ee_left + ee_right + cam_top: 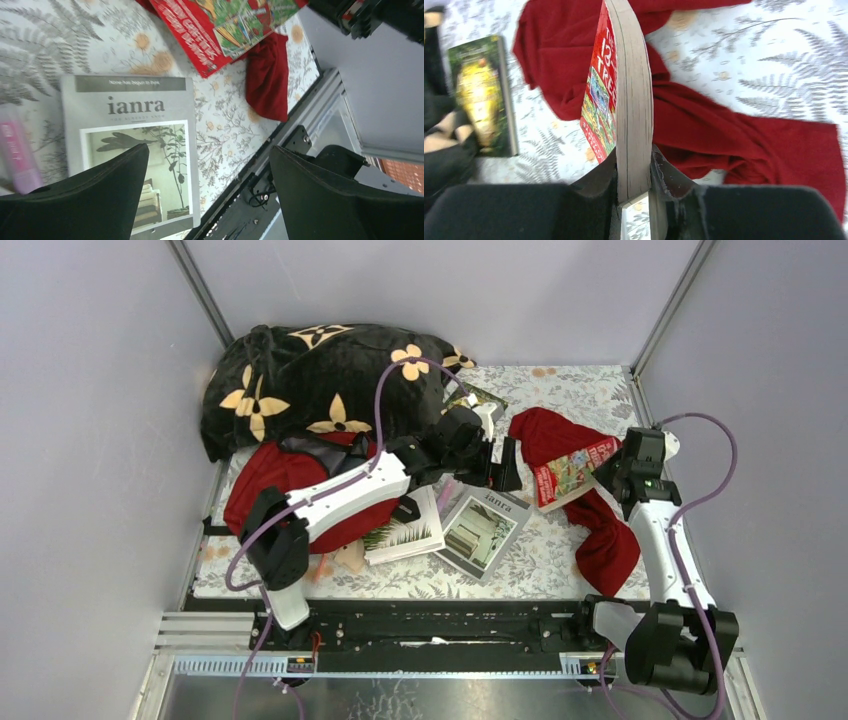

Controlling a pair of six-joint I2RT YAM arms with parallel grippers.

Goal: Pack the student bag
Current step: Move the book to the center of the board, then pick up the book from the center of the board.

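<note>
The student bag (258, 478) lay at far left, half under the black blanket (300, 370); soft and floppy, it would probably collapse unless held by its opening's rim. The right gripper (634, 156) clamped the stiff red book (633, 100) by its edge, while the left gripper (209, 150) hung open, empty
</note>
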